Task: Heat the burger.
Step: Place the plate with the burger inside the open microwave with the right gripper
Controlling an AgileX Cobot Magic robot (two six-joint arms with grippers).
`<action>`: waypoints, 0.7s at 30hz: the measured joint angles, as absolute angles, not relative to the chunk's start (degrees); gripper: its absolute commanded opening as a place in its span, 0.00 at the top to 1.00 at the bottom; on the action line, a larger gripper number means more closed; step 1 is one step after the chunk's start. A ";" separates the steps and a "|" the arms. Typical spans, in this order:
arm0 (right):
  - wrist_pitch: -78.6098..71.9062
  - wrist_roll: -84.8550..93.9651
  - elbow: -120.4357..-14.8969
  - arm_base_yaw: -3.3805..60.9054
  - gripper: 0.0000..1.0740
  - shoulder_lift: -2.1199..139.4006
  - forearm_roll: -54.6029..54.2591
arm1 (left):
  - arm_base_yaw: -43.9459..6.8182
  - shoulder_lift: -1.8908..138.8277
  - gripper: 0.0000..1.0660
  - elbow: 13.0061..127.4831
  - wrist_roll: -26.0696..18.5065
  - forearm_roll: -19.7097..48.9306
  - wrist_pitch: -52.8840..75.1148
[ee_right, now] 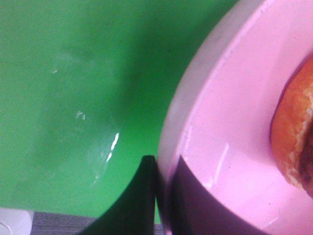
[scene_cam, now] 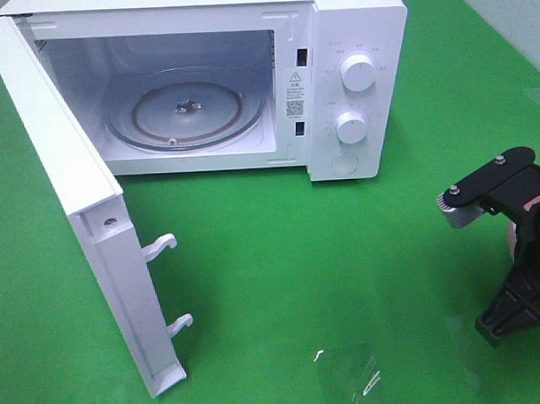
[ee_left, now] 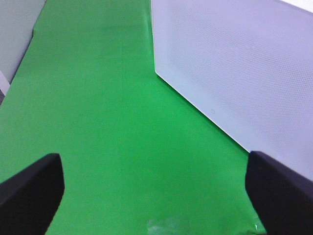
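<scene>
Burger point(ee_right: 295, 134) on pink plate point(ee_right: 230, 122), right hand point(ee_right: 164, 165) at its rim

L pincer point(ee_left: 156, 193) spread wide; R pincer point(ee_right: 164, 196) clamped tight, R arm point(scene_cam: 511, 238) low on rt side.

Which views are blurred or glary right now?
Exterior high: sharp, with glints off clear film on the green cloth. Left wrist: soft focus, microwave door washed pale. Right wrist: too close, pink plate and burger blurred; shadow beside the rim.
</scene>
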State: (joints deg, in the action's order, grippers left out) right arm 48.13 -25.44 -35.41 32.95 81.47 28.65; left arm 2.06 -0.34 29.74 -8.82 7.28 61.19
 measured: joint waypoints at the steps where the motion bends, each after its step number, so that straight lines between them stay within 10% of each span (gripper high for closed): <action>1: 48.13 -25.44 -35.41 32.95 1.00 81.47 28.65 | 2.06 -0.34 0.13 29.74 -8.82 7.28 61.19; 21: 50.48 -25.38 -28.59 47.84 1.00 75.86 32.49 | 2.06 -0.34 0.13 29.74 -8.82 7.28 61.19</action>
State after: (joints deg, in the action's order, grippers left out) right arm 50.48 -25.38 -28.59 47.84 75.86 32.49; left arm 2.06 -0.34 29.74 -8.82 7.28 61.19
